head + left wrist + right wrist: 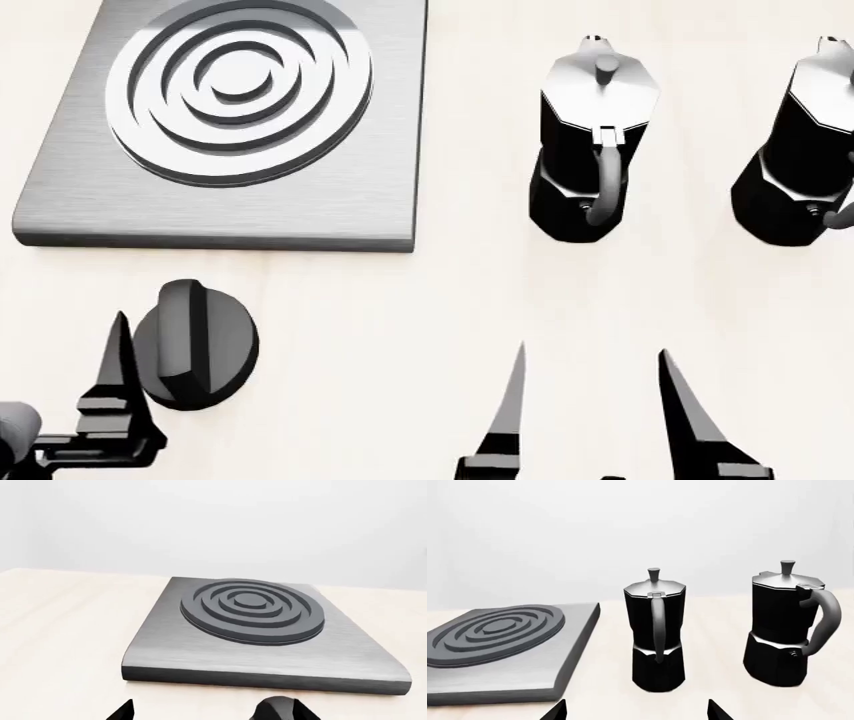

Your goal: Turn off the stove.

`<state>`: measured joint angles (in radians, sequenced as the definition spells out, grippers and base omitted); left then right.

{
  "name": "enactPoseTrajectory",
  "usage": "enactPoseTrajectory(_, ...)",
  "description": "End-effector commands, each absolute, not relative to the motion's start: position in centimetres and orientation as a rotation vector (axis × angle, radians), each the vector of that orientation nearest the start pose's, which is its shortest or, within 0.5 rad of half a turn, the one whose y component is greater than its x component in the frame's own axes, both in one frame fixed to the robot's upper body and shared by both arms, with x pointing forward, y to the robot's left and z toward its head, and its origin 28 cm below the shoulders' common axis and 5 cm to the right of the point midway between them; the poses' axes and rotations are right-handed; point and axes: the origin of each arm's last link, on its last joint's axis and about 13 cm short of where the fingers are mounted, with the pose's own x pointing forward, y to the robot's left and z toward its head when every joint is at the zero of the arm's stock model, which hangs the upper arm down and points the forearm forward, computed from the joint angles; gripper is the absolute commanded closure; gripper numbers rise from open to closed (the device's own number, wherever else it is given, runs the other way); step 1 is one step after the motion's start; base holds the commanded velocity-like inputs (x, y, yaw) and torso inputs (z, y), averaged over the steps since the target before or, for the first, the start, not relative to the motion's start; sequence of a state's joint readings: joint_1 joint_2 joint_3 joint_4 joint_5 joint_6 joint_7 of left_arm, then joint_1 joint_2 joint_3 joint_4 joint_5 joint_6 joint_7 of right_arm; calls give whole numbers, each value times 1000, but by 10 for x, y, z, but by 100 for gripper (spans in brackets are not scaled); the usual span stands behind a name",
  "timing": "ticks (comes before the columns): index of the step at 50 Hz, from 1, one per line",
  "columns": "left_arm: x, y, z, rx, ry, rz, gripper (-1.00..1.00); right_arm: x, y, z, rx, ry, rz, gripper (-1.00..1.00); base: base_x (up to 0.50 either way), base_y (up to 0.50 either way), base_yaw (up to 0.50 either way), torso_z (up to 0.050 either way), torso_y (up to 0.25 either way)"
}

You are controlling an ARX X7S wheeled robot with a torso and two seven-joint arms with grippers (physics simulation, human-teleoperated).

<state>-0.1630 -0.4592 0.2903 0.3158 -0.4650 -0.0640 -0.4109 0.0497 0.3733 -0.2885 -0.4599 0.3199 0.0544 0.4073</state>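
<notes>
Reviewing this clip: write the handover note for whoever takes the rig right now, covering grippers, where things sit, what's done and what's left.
Left gripper: open, one of its fingers beside the knob, which no finger is seen gripping.
Right gripper: open, empty, hanging before the two moka pots.
Stove: flat on the table, nothing on its burner; the knob sits near its front edge.
Done: left arm brought to the knob.
Left: close on the knob and turn it off. Whether it has been turned at all cannot be told.

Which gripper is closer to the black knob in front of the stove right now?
The left gripper: its fingers sit right beside the knob. The right gripper hangs well off to the knob's right, below the moka pots.
</notes>
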Motion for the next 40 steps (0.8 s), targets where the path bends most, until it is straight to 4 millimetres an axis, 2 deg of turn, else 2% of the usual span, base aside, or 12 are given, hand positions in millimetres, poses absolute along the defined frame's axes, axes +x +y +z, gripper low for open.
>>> enactPoseTrajectory(1,227,227,109,-61,-254,-26,-100,209,-98,114,59,-346,15,-100,0,0,0,0,0)
enactPoseTrajectory(40,222,220,135,-74,-322,-70,-100,215,-100,140,62,-432,16,-100,0,0,0,0,0)
